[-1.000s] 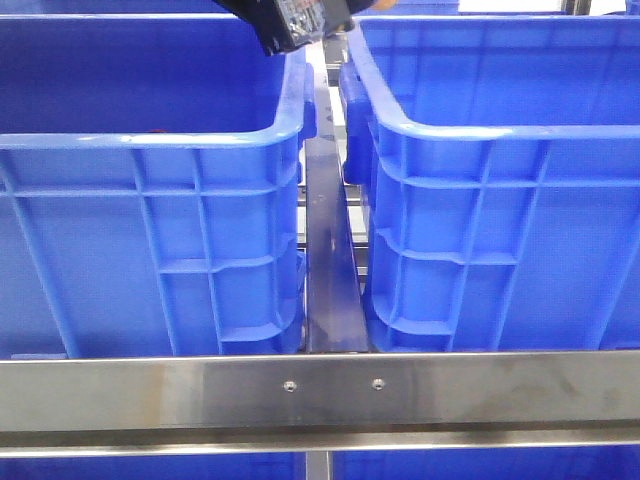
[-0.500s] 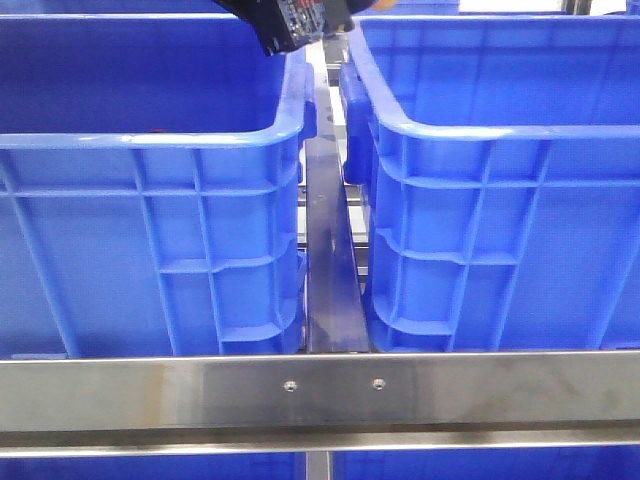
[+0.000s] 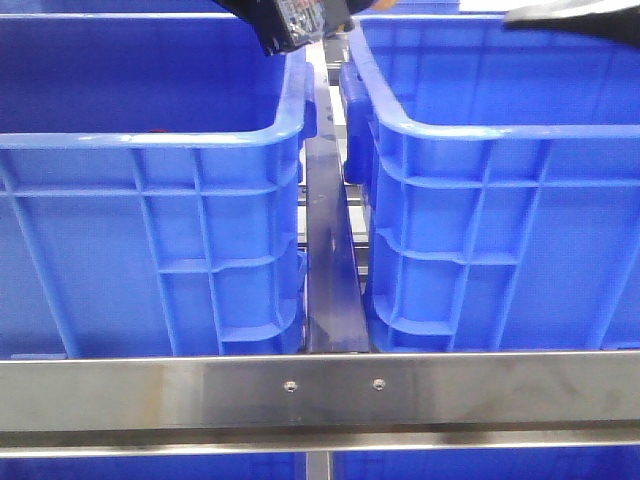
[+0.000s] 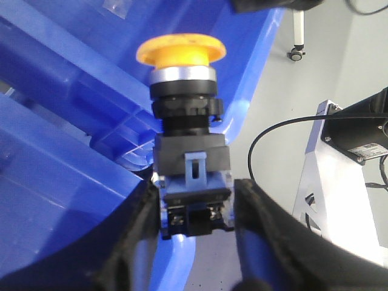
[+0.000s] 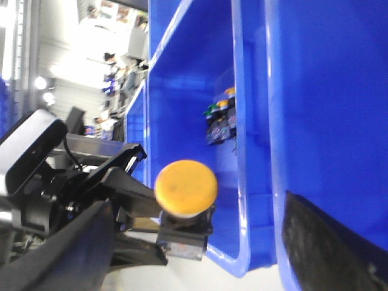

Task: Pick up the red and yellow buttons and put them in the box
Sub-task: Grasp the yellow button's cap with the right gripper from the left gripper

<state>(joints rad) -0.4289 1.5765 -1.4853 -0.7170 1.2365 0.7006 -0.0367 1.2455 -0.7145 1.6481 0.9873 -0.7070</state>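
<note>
Right gripper (image 3: 575, 22) is just a blurry sliver cut off at the front view's upper right, so jaws unreadable.

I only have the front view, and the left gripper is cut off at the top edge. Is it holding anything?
Observer: Yes. The left wrist view shows the left gripper shut on a yellow push button, gripping its black switch body.
Operator: I can't see into the crates from here. Is anything inside?
Observer: The right wrist view shows a small cluster of push buttons lying inside one blue crate, close to a wall.
</note>
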